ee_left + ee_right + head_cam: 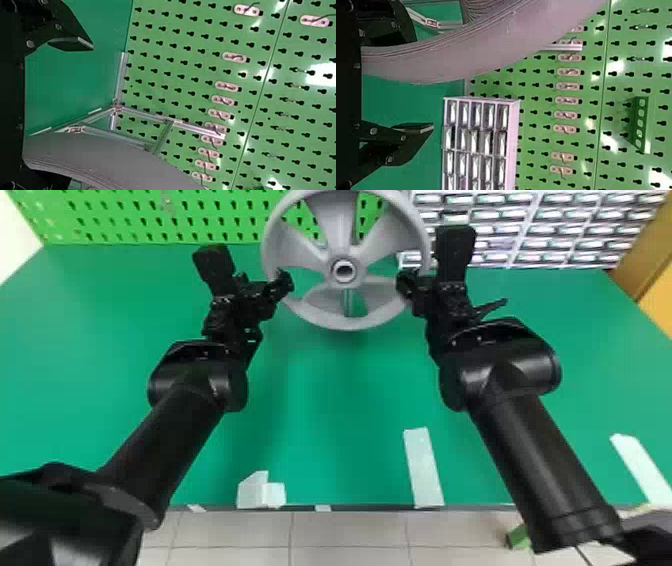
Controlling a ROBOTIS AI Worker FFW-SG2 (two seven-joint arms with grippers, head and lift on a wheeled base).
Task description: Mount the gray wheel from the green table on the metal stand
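Evidently I am letting go of both sides: my left hand (266,296) and right hand (456,292) are spread, not pinching, their inner fingers at the gray wheel's (350,322) rim. It stands upright toward the surface's (330,415) far edge, before the metal stand (146,114), presumably already mounted on it by its bore.

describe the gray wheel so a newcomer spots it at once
Behind the green table stands a green pegboard. Before it, between the left arm and the right arm, is the gray wheel: a big broad-spoked ring with a round hub, unlike the boxy drawers beyond.
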